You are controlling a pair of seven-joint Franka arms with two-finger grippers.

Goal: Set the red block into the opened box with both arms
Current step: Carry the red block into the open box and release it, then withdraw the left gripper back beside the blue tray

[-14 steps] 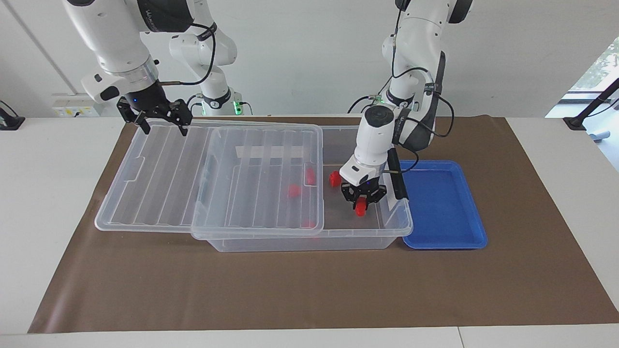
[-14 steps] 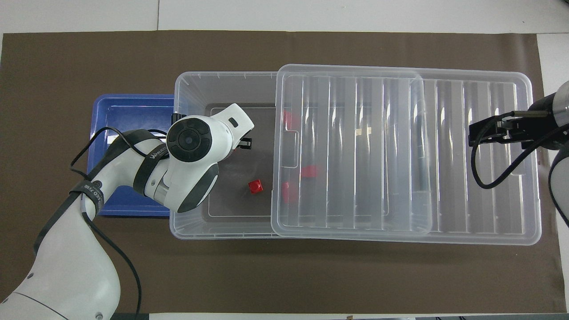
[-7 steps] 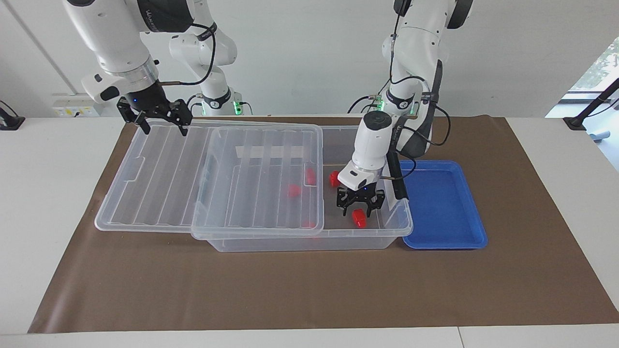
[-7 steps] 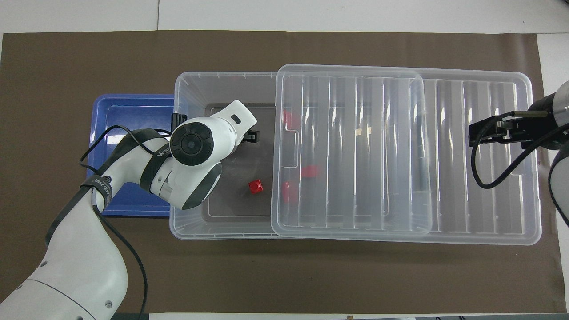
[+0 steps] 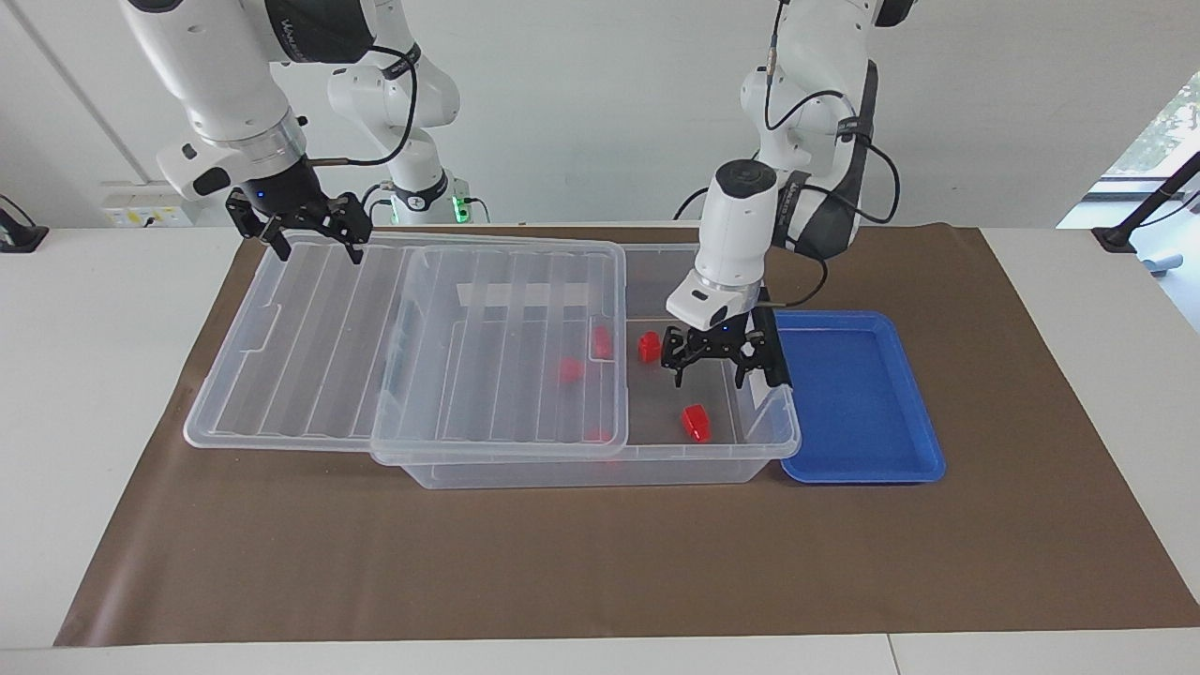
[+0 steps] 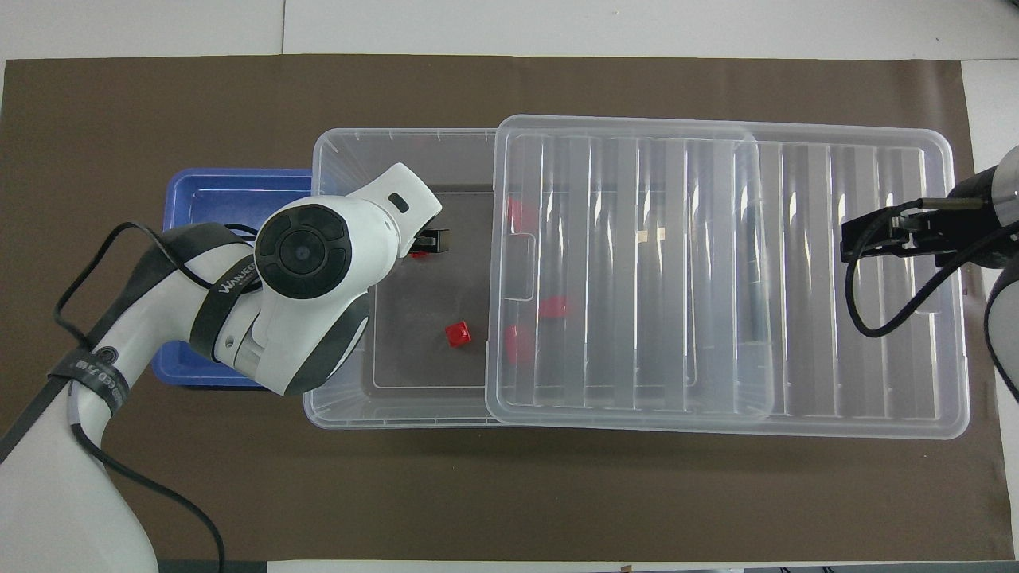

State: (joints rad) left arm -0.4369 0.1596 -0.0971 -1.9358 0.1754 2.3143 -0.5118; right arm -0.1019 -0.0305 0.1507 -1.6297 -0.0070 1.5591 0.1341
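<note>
Red block (image 5: 696,423) lies in box (image 5: 764,441) — below spread left fingers (image 5: 677,360).

White wall (image 5: 581,112); white table (image 5: 84,375); brown mat (image 5: 600,562); window (image 5: 1158,131) at edge.
</note>
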